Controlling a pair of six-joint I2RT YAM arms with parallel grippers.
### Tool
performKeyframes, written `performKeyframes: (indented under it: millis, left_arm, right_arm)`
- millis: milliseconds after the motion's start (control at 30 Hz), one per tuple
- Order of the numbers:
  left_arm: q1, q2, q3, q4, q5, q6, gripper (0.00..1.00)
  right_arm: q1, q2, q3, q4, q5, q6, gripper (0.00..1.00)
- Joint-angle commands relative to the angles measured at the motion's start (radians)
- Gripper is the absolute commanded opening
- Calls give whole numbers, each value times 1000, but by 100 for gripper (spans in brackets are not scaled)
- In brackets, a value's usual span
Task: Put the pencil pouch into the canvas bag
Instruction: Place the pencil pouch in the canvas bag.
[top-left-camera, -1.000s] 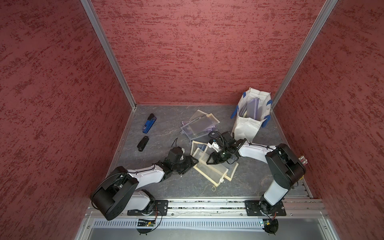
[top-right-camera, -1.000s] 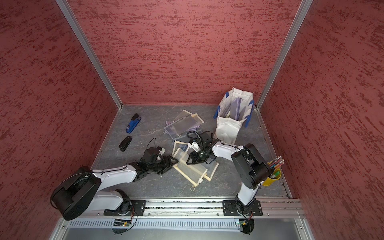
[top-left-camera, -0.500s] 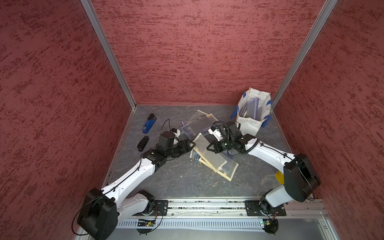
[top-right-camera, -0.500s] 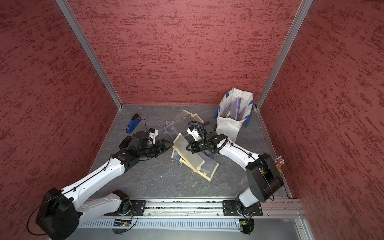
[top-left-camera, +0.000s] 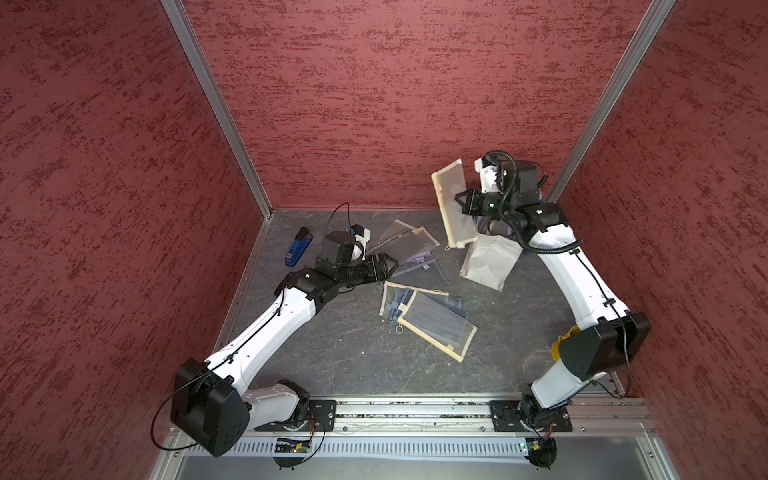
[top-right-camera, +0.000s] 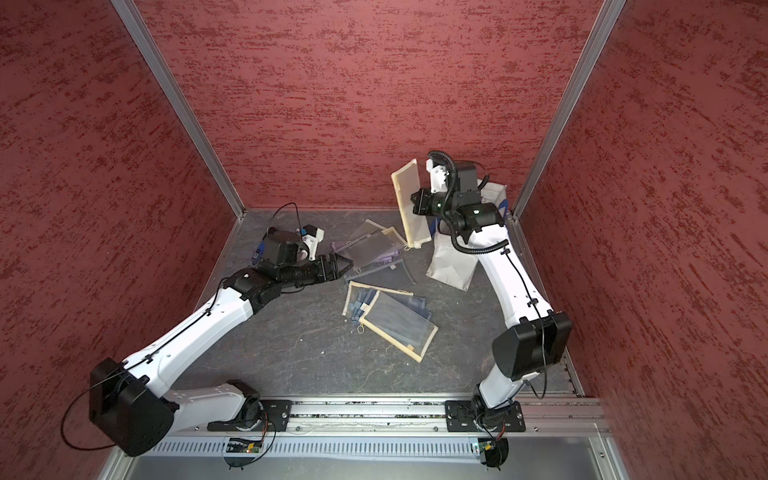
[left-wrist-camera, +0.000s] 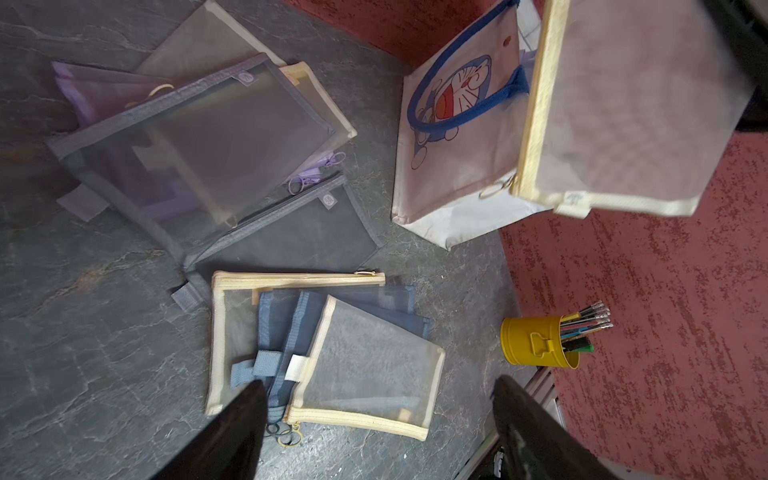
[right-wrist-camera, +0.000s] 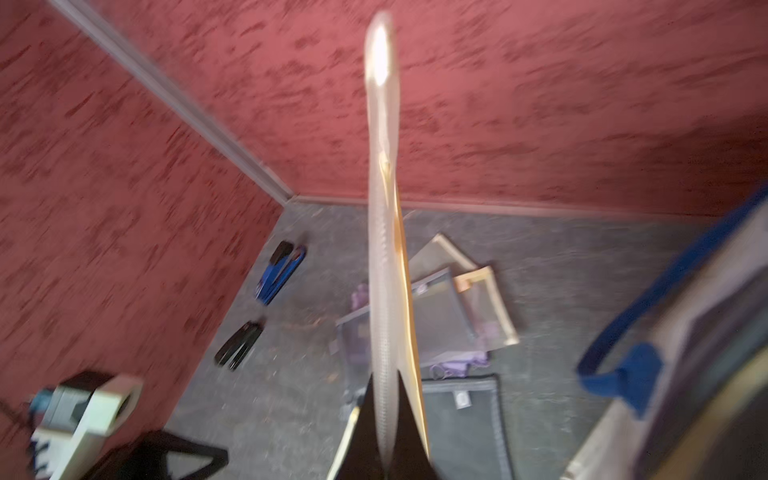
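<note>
Pencil pouch (top-left-camera: 453, 208) hangs pinched in the closed right hand (top-left-camera: 459, 199) close to the canvas bag (top-left-camera: 490, 264), not yet inside; the left hand (top-left-camera: 389, 267) is open and empty.

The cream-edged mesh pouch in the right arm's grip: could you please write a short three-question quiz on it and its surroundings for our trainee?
1. True or false: the right gripper is shut on the cream-edged mesh pouch.
2. Where is that pouch relative to the off-white canvas bag with blue handles? A: lying inside it. B: held in the air, outside it. C: flat on the table, far from it.
3. Fill in: the left gripper stands ___ and holds nothing.
Key: 1 true; 2 B; 3 open.
</note>
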Motion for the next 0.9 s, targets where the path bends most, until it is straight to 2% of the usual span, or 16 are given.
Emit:
performKeyframes:
  millis: [0,133,300,467,633,867]
  left_arm:
    - [-28,44,67,-10,30,82,91]
    - [-74,113,162,-47,41,117,100]
    - [-142,169,250,-68,25,124,100]
    - [-203,196,287,-68,-8,110,100]
    - [-235,195,290,-74,-42,94,100]
    - [-262,162,253,-74,-101,67,100]
  right_arm:
    - [-54,72,142,-170,173,34,0]
    - [-123,113,272,-204,207,47,0]
    - [-198,149,340,-222,226,31,0]
    - [-239,193,338,-242,267,-40,0]
    - [-251,206,259,-201,252,-55,0]
    - [-251,210,70,-92,224,-32,0]
